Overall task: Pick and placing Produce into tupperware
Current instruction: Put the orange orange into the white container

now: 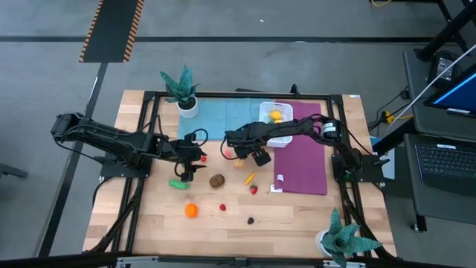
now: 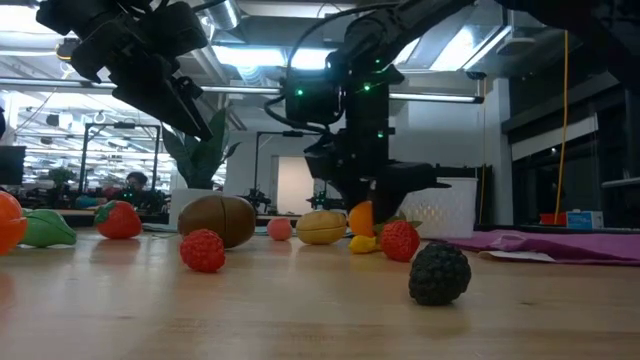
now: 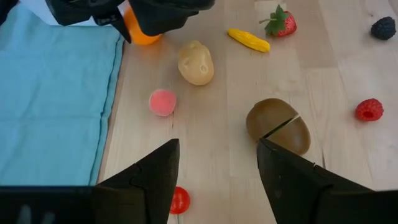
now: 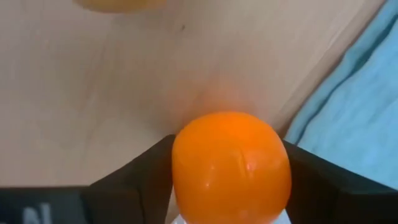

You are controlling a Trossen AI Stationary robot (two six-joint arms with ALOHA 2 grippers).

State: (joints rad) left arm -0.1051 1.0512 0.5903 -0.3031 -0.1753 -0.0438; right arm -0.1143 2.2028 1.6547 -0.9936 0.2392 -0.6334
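My right gripper (image 1: 240, 154) points steeply down at mid-table, shut on an orange round fruit (image 4: 231, 167) beside the teal mat's edge. My left gripper (image 3: 217, 180) hovers open above the wood with nothing between its fingers, left of the brown kiwi (image 3: 278, 126). Loose produce lies on the table: a beige potato (image 3: 196, 62), a pink ball (image 3: 163, 101), a yellow piece (image 3: 249, 40), a strawberry (image 3: 280, 22), a raspberry (image 3: 369, 109) and a blackberry (image 3: 384, 27). The white tupperware (image 1: 286, 110) stands at the far side, with a yellow piece (image 1: 276, 115) inside. My right gripper pinches the orange fruit between its two fingers, one on each of two opposite sides (image 4: 180, 163). The fingers come from above, pointing steeply down. The fruit (image 2: 360, 218) sits low at the table top; whether it is lifted clear I cannot tell.
A teal mat (image 1: 212, 119) and a purple mat (image 1: 301, 164) lie flat at the far side and right. Potted plants stand at the far left (image 1: 182, 89) and near right (image 1: 343, 237). A green piece (image 1: 177, 183) and another orange piece (image 1: 191, 211) lie nearer the front.
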